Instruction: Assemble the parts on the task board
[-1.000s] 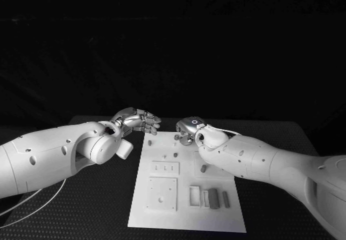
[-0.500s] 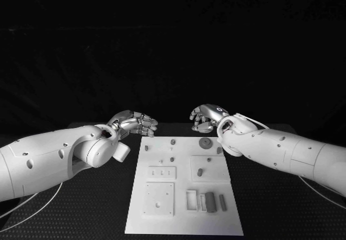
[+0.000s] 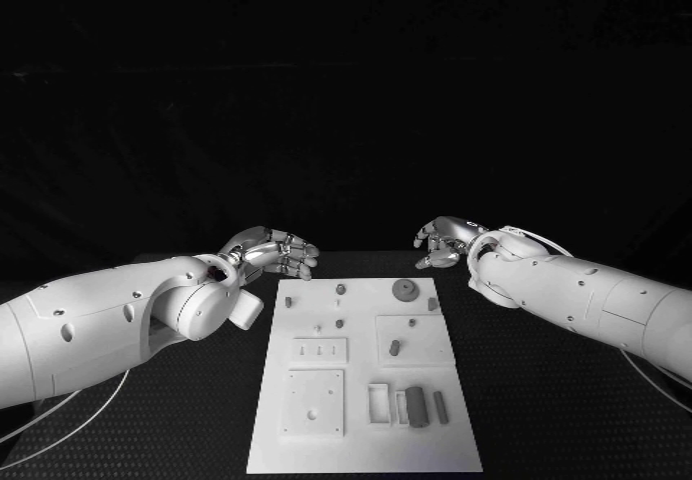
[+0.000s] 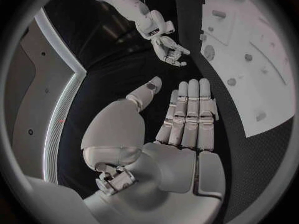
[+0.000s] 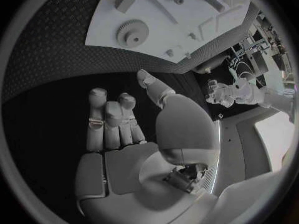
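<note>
**Q:** Where are the hands, relative to the task board?

**A:** The white task board (image 3: 364, 375) lies on the black table (image 3: 562, 400). The left hand (image 3: 274, 250) hovers just off the board's far left corner, the right hand (image 3: 447, 243) off its far right corner. Both hold nothing, with their fingers loosely curled and apart, the left nearly still while the right moves away from the board.

**Q:** And the parts?

**A:** All rest on the board. A gear (image 3: 408, 290) sits at its far right corner, nearest the right hand. Small pegs (image 3: 342, 289) stand at the far end and grey blocks (image 3: 417, 407) lie at the near end, likely awaiting pickup.
</note>
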Available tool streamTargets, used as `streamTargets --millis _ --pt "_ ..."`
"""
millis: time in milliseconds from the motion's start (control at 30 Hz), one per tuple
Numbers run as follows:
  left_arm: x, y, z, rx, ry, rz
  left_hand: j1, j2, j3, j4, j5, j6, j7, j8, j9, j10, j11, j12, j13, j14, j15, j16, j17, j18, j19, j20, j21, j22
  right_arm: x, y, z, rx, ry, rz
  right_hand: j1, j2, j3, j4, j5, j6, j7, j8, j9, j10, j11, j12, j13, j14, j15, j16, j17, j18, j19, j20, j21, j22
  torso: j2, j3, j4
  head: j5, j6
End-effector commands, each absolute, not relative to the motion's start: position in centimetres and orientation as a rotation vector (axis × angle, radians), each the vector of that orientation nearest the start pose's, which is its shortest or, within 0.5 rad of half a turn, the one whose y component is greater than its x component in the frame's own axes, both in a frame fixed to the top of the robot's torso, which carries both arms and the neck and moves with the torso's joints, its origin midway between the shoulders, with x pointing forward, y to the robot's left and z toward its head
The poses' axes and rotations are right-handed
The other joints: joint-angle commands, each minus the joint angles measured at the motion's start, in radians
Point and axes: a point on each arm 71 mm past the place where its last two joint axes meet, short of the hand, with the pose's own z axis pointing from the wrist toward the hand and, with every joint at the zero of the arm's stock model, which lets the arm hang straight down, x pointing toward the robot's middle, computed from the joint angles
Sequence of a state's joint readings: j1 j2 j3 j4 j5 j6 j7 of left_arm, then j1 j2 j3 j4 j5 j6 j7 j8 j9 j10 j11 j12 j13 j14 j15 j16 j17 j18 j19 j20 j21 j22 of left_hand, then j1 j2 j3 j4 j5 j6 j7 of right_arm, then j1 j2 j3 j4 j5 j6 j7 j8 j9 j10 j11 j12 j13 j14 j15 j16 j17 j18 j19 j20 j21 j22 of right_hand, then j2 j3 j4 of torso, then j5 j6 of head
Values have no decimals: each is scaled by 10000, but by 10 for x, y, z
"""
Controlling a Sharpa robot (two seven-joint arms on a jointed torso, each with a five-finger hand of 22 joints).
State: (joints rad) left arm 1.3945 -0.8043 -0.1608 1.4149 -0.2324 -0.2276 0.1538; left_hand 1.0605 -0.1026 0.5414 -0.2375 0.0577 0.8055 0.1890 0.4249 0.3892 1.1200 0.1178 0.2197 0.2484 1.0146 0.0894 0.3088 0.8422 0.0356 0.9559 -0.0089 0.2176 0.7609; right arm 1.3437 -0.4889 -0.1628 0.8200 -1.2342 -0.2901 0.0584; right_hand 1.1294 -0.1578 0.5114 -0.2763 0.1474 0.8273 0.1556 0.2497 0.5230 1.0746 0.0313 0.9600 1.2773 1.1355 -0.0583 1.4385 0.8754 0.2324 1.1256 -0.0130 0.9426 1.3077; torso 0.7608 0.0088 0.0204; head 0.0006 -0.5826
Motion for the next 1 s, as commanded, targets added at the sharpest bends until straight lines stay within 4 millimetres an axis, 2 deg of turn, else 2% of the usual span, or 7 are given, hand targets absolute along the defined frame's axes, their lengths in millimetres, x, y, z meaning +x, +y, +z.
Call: streamTargets --millis 33,167,367,833,900,1000 --pt "524 216 -142 -8199 16757 -13323 86 48 4 -79 -37 -88 0 -45 1 -62 8 -55 19 10 17 -40 15 54 -12 1 -42 11 607 -226 -180 -957 17295 4392 -115 -45 73 30 4 -28 93 -55 -5 -661 212 90 -9 -86 28 68 23 294 -34 -55 69 251 8 -4 -20 -24 -15" --pt "524 214 -143 -8195 16834 -13331 87 52 5 -81 -36 -88 0 -45 1 -64 9 -56 21 11 17 -42 18 54 -12 0 -43 13 608 -227 -193 -1083 17743 4034 -103 -69 116 22 3 -210 105 -155 -49 -727 225 230 -35 -109 43 129 74 294 -91 -58 169 252 14 1 0 -143 -61" --pt "525 212 -143 -8171 16889 -13369 93 69 11 -83 -36 -87 1 -45 3 -68 11 -59 24 13 16 -47 23 55 -9 -1 -45 15 606 -224 -209 -999 18057 4160 -182 -87 158 118 2 -403 115 -258 -127 -804 245 463 -64 -156 72 264 175 294 -143 -60 336 249 13 -14 5 -193 -144" --pt "526 211 -145 -8205 16940 -13290 91 96 15 -80 -36 -92 3 -48 4 -78 16 -67 33 16 16 -58 35 53 -9 0 -52 19 604 -211 -210 -1076 18033 4660 -225 100 178 131 -2 -242 66 -151 -117 -815 195 632 -153 -152 22 325 214 294 -175 -88 470 239 9 -10 3 -163 -205" --pt "526 211 -145 -8203 16952 -13294 90 96 14 -81 -37 -94 4 -50 4 -79 16 -68 35 15 17 -61 36 53 -9 1 -53 20 604 -208 -211 -1029 17986 4762 -288 183 173 172 -2 -252 89 -155 -128 -825 211 664 -185 -154 33 329 217 294 -186 -87 494 235 8 -5 0 -150 -210" --pt "526 211 -145 -8198 16970 -13297 91 98 15 -82 -36 -97 5 -51 4 -81 17 -70 36 16 17 -63 38 53 -9 1 -54 21 604 -206 -211 -1038 18017 4790 -300 292 178 163 -1 -199 106 -124 -127 -823 228 711 -223 -141 52 346 224 294 -195 -97 527 233 12 -15 11 -212 -226"
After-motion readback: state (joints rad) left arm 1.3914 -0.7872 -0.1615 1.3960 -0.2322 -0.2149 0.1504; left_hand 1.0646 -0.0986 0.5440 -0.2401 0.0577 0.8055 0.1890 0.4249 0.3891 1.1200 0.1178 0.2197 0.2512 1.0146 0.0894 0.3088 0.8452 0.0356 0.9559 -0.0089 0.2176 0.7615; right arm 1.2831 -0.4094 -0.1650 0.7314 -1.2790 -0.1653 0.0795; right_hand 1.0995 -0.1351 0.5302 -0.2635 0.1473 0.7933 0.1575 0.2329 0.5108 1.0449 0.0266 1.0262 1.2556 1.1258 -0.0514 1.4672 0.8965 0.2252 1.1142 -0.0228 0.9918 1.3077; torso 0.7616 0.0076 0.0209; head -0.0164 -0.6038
